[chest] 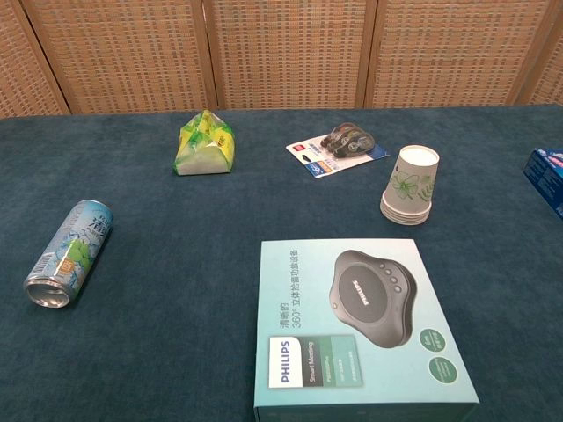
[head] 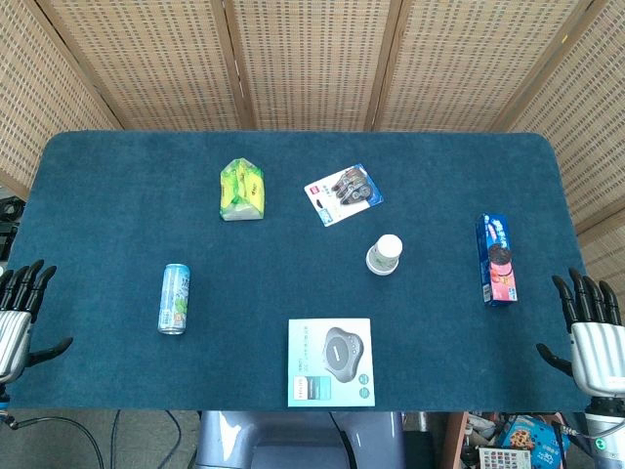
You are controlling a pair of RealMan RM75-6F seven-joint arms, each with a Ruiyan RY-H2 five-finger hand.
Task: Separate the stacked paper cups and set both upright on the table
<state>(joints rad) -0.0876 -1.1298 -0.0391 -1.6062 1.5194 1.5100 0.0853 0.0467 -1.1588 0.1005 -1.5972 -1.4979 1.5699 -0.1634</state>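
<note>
The stacked paper cups (head: 385,255) stand upside down right of the table's middle, white with a green flower print. In the chest view the stacked paper cups (chest: 409,185) show several nested rims at the bottom. My left hand (head: 18,311) hovers at the table's left front corner, fingers spread, holding nothing. My right hand (head: 591,330) sits at the right front edge, also with fingers apart and empty. Both hands are far from the cups and do not show in the chest view.
A boxed speaker (head: 331,362) lies at the front centre. A drink can (head: 174,299) lies on its side at the left. A green-yellow packet (head: 241,190) and a carded pack (head: 342,193) sit further back. A blue cookie box (head: 496,259) lies at the right.
</note>
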